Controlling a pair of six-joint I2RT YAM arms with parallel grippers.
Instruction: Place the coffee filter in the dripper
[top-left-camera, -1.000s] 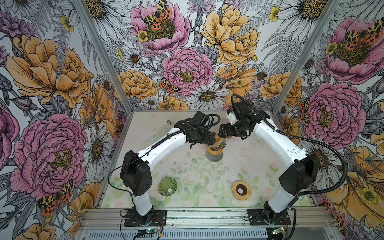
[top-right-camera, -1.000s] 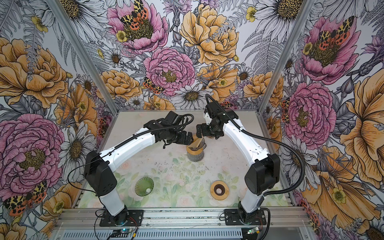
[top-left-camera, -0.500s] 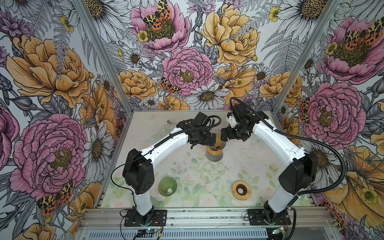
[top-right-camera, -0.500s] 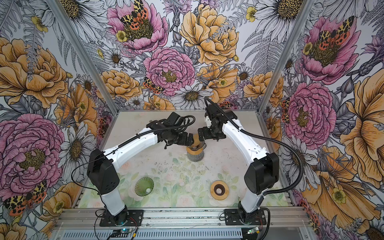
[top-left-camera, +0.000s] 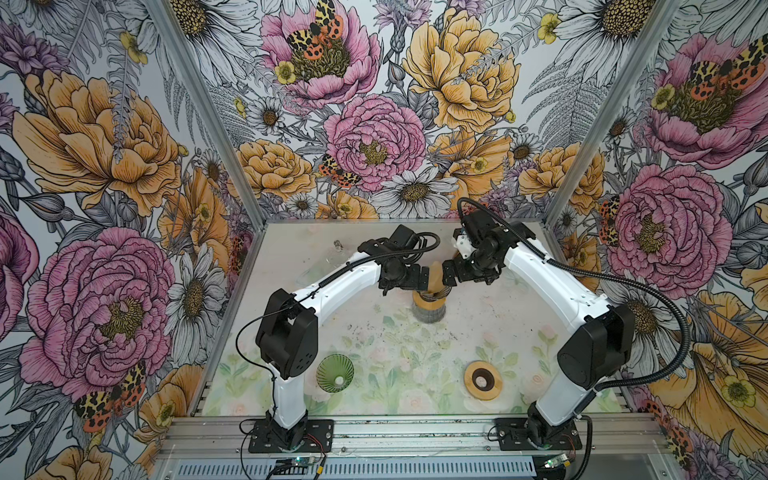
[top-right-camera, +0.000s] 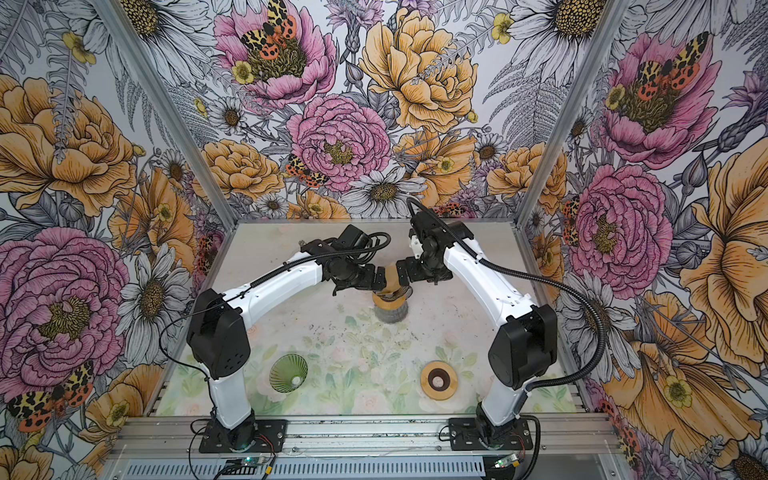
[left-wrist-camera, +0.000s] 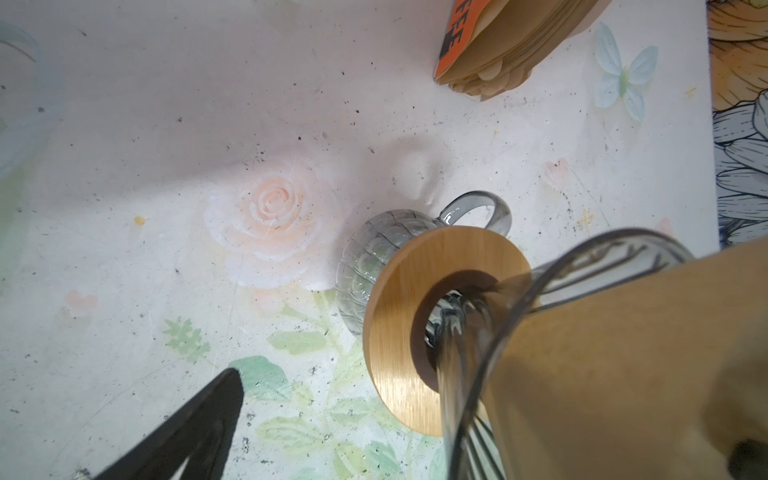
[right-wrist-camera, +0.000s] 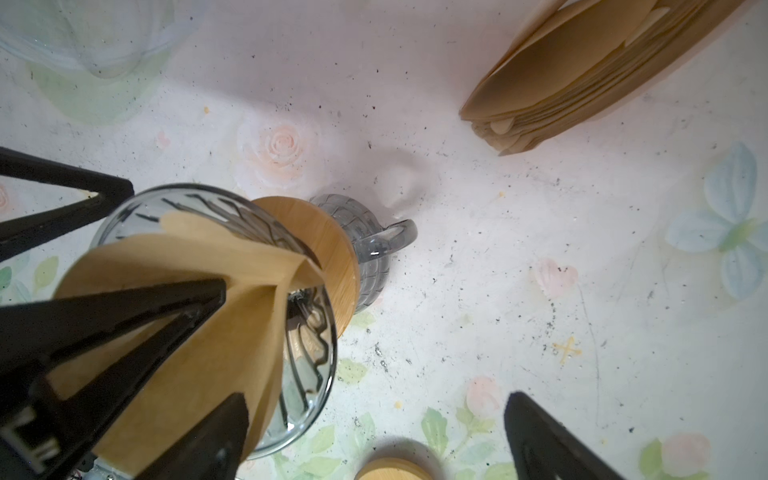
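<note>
Left gripper (top-left-camera: 424, 279) and right gripper (top-left-camera: 448, 276) flank the dripper (right-wrist-camera: 307, 374), jaws spread apart, apparently leaving the coffee filter (right-wrist-camera: 199, 257) free to settle inside it.

Coffee filter (left-wrist-camera: 623, 353): blurred, cut off at the right and bottom edges.
Left claw (top-left-camera: 422, 277): one finger hidden behind the filter in the left wrist view.
Right claw (right-wrist-camera: 378, 397): both fingers cut off at the bottom edge.
Dripper (right-wrist-camera: 309, 374): much of its wall hidden behind the filter.
Filter stack (right-wrist-camera: 582, 91): runs off the top edge.
Clear vessel (right-wrist-camera: 83, 37): blurred, cut off; its kind cannot be told.
Wooden disc (right-wrist-camera: 390, 469): only a sliver at the bottom edge.
</note>
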